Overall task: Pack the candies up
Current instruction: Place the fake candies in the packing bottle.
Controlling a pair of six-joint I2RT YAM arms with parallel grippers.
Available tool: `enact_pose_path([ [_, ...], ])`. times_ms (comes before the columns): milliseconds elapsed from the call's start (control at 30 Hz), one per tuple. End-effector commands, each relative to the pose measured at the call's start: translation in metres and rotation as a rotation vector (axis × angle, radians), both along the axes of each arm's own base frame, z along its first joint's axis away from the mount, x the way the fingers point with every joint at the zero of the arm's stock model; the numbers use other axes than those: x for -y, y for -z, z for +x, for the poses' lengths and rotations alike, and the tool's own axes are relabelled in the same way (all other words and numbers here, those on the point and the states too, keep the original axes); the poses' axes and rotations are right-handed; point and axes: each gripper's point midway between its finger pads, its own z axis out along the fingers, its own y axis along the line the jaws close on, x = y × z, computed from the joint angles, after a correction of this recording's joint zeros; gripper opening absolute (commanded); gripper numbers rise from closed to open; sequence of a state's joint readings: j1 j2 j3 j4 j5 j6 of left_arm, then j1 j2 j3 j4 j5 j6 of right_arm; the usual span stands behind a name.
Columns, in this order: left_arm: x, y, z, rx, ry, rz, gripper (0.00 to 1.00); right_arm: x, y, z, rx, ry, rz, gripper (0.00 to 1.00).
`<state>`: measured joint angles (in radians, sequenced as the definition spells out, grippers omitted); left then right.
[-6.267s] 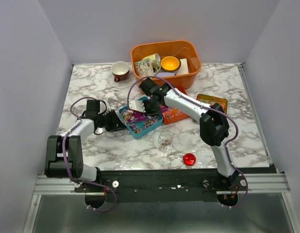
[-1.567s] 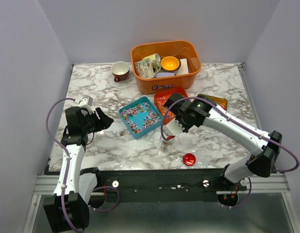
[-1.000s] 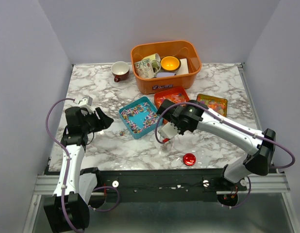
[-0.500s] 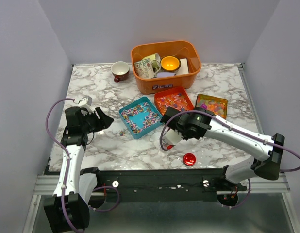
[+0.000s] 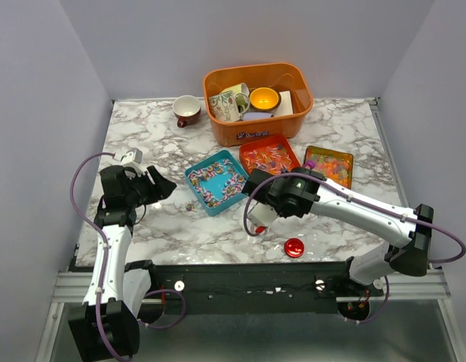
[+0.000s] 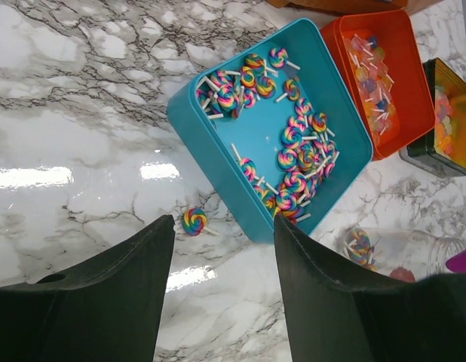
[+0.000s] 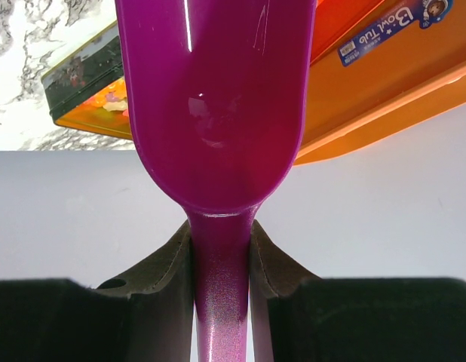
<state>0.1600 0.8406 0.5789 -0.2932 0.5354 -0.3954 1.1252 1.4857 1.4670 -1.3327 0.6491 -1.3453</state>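
Observation:
Rainbow swirl candies (image 5: 218, 183) lie in a teal tray (image 5: 197, 175). Thin wrapped candies (image 5: 268, 157) fill an orange tray, and jelly beads (image 5: 331, 163) fill a dark tin. One swirl candy (image 5: 189, 205) lies loose on the table; it also shows in the left wrist view (image 6: 193, 220). My right gripper (image 5: 257, 218) is shut on the purple scoop's (image 7: 218, 98) handle, over a glass jar (image 6: 384, 249) that holds a few candies. The scoop's bowl looks empty. My left gripper (image 5: 162, 187) is open and empty, left of the teal tray (image 6: 218, 151).
An orange tub (image 5: 257, 75) with mugs and a bowl stands at the back. A brown cup (image 5: 188, 110) sits to its left. The small red lid (image 5: 294, 246) lies near the front edge, right of the jar.
My right arm carried the scoop from the trays up and over to the jar and has shifted slightly left over it. The left arm has barely moved since it withdrew from the teal tray.

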Motion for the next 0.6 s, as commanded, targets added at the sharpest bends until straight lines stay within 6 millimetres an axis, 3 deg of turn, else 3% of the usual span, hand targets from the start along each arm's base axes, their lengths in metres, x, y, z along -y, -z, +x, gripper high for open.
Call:
enact_pose_path([
  [0, 0.006, -0.014, -0.001, 0.046, 0.035, -0.027, 0.65, 0.030, -0.016, -0.013, -0.034, -0.024, -0.153, 0.01],
  [133, 0.033, -0.040, -0.001, 0.112, 0.171, -0.156, 0.66, 0.032, -0.026, -0.014, -0.043, 0.002, -0.061, 0.01],
  [233, 0.064, -0.068, -0.002, 0.194, 0.318, -0.246, 0.66, 0.022, -0.030, -0.011, -0.116, 0.100, 0.124, 0.01],
  [267, 0.071, -0.085, 0.001, 0.261, 0.364, -0.244, 0.66, 0.018, -0.036, -0.007, -0.157, 0.176, 0.250, 0.01],
  [333, 0.094, -0.094, -0.005, 0.271, 0.475, -0.265, 0.65, 0.011, -0.038, -0.001, -0.215, 0.264, 0.374, 0.01],
  [367, 0.101, -0.108, -0.003, 0.306, 0.512, -0.262, 0.64, 0.008, -0.027, 0.005, -0.285, 0.365, 0.445, 0.01],
  [433, 0.121, -0.113, -0.009, 0.290, 0.622, -0.287, 0.51, 0.000, -0.028, 0.017, -0.307, 0.433, 0.551, 0.01],
  [467, 0.125, -0.125, -0.007, 0.316, 0.655, -0.282, 0.45, -0.005, -0.023, 0.020, -0.353, 0.489, 0.619, 0.01],
  [500, 0.130, -0.124, -0.004, 0.297, 0.681, -0.292, 0.32, -0.009, -0.023, 0.023, -0.363, 0.504, 0.665, 0.01],
  [567, 0.139, -0.139, -0.006, 0.320, 0.753, -0.311, 0.19, -0.020, -0.016, 0.031, -0.372, 0.514, 0.726, 0.01],
])
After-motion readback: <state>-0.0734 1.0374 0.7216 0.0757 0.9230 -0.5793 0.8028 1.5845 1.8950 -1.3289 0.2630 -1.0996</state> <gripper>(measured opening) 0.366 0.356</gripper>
